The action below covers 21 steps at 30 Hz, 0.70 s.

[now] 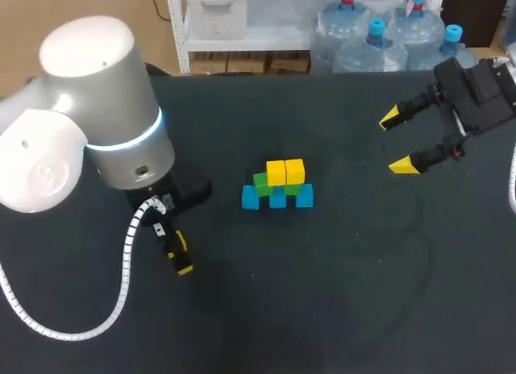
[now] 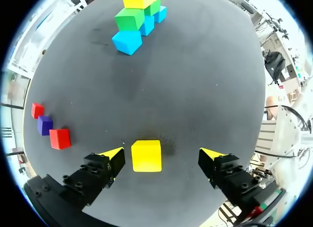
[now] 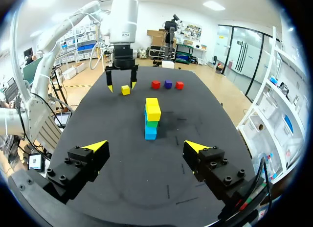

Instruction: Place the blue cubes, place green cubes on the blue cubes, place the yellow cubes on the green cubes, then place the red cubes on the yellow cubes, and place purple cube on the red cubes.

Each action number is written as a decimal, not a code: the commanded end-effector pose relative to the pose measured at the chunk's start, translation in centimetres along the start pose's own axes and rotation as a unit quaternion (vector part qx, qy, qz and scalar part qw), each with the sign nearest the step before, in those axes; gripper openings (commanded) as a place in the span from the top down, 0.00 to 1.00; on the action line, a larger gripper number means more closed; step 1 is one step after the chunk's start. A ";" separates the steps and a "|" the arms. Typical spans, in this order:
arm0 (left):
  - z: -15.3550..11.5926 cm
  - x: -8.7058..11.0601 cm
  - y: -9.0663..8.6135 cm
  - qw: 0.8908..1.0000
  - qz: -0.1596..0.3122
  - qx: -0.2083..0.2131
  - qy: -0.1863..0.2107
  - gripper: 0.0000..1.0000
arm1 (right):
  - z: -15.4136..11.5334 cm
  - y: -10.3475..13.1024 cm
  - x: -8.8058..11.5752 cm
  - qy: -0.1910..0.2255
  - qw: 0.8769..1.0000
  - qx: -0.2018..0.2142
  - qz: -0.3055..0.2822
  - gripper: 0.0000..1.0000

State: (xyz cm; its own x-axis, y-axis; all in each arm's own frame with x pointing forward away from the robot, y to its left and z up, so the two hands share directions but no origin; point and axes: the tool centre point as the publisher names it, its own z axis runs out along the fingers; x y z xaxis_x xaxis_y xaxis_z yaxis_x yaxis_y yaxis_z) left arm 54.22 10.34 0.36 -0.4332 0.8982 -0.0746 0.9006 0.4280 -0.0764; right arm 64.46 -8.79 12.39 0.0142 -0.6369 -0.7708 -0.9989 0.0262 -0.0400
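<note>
In the middle of the table stands the stack point(image 1: 277, 186): three blue cubes point(image 1: 251, 198) at the bottom, green cubes point(image 1: 261, 182) on them, two yellow cubes point(image 1: 285, 172) on top. My left gripper point(image 2: 163, 154) is open, pointing down at the table near its left side. A loose yellow cube point(image 2: 146, 155) lies on the table between its fingers, closer to one fingertip point(image 2: 113, 153). Beside it lie two red cubes point(image 2: 59, 138) point(image 2: 37, 110) with a purple cube point(image 2: 44, 124) between them. My right gripper point(image 1: 397, 140) hangs open and empty at the far right, facing the stack point(image 3: 151, 118).
In the head view my left arm point(image 1: 97, 116) covers the table's left part and hides the loose cubes. The right wrist view shows the left gripper point(image 3: 121, 85) beyond the stack, with the red and purple cubes point(image 3: 168, 83) in a row near the far edge.
</note>
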 end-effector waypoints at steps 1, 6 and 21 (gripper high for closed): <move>0.0 0.1 0.0 1.000 0.002 -0.001 0.000 0.00 | 0.0 0.0 0.0 -0.001 1.000 0.000 0.000 0.00; 0.1 0.0 0.1 1.000 0.006 0.000 0.002 0.00 | 0.0 0.0 0.0 -0.001 1.000 0.000 0.000 0.00; 0.7 0.4 0.2 1.000 0.005 0.008 -0.018 0.23 | 0.0 0.0 0.0 -0.001 1.000 0.000 0.000 0.00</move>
State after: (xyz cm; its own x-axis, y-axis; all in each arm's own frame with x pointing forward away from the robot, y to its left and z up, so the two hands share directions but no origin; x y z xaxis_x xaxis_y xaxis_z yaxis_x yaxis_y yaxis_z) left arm 54.33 10.28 -0.27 -0.4284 0.8980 -0.1004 0.9027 0.4207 -0.0899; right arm 64.46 -8.79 12.39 0.0141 -0.6369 -0.7708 -0.9989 0.0262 -0.0400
